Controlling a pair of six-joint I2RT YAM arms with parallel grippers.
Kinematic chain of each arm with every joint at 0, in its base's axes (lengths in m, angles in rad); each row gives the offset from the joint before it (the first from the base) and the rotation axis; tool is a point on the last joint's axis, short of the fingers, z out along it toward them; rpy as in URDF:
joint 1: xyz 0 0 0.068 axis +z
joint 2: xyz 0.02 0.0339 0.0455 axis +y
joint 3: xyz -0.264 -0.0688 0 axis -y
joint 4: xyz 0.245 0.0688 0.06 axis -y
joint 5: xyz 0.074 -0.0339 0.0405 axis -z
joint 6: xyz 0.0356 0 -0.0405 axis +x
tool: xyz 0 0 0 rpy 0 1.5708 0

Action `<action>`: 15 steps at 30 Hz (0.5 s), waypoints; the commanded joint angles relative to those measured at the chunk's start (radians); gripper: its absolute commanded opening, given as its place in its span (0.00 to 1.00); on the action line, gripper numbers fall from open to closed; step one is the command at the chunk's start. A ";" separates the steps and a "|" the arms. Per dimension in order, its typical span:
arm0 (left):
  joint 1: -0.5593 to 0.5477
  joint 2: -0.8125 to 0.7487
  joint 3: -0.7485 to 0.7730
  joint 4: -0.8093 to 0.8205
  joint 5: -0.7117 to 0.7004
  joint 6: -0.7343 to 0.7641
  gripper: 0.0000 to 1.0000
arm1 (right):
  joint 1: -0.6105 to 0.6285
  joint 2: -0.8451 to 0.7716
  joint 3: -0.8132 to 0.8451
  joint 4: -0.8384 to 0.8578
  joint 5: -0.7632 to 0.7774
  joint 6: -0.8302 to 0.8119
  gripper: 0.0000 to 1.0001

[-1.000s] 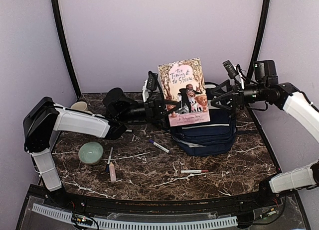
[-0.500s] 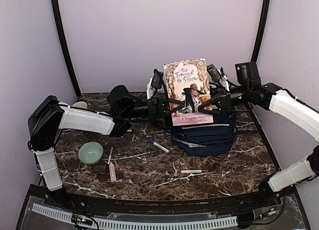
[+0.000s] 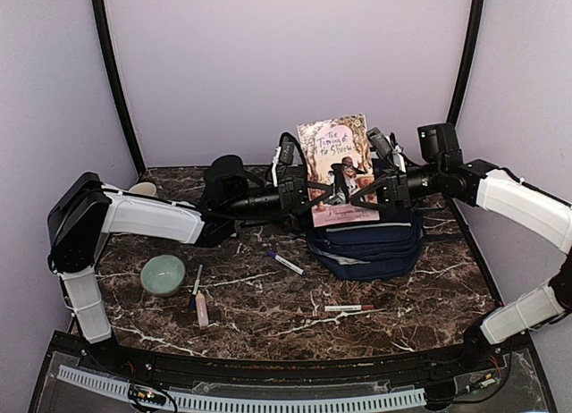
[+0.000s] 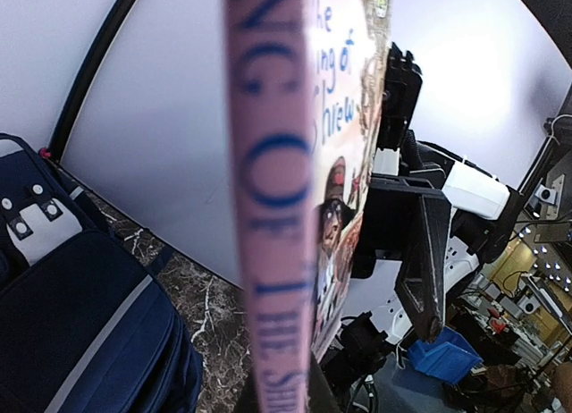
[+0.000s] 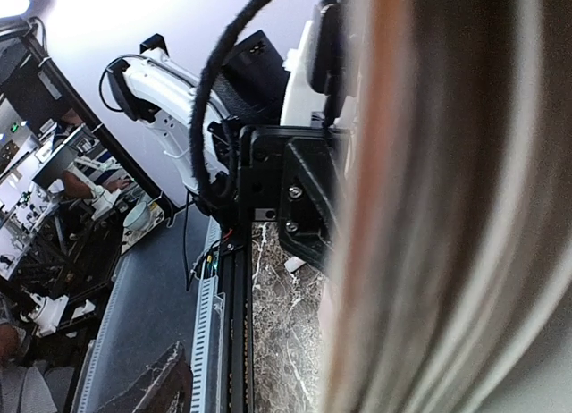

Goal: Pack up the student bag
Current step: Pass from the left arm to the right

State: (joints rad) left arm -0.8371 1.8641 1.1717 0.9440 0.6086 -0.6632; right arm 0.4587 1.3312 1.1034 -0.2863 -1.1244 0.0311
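Note:
The student bag [image 3: 366, 243], navy with thin white stripes, lies at the back right of the marble table; it also fills the lower left of the left wrist view [image 4: 71, 324]. Just above it a pink paperback book [image 3: 338, 167] stands upright. My left gripper [image 3: 313, 194] is shut on the book's left edge, and the blurred spine [image 4: 277, 207] hides its fingers. My right gripper [image 3: 368, 189] straddles the book's right edge, jaws open. One of its fingers [image 4: 420, 252] stands clear of the cover. The page edge [image 5: 465, 207] fills the right wrist view.
A green bowl [image 3: 163, 274] sits front left, with a blue pen [image 3: 195, 283] and a pink tube [image 3: 202, 308] beside it. A purple-capped marker [image 3: 284, 262] lies left of the bag and a red-tipped pen [image 3: 349, 307] in front of it. A cup [image 3: 141, 191] stands back left.
The left arm carried the book rightward, over the bag. The right gripper moved left onto the book's right edge, and its jaws have narrowed.

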 commanded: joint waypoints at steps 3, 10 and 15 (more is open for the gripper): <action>0.007 -0.099 -0.027 -0.019 -0.180 0.051 0.00 | 0.010 -0.002 -0.012 0.013 0.024 0.042 0.51; 0.007 -0.133 -0.043 -0.087 -0.251 0.091 0.00 | -0.022 0.011 -0.009 0.006 0.075 0.062 0.35; 0.007 -0.144 -0.044 -0.120 -0.282 0.115 0.00 | -0.043 0.010 -0.017 0.007 0.089 0.070 0.25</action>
State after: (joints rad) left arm -0.8463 1.7809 1.1370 0.8440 0.4248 -0.5896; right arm 0.4286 1.3430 1.0996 -0.2756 -1.0241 0.0898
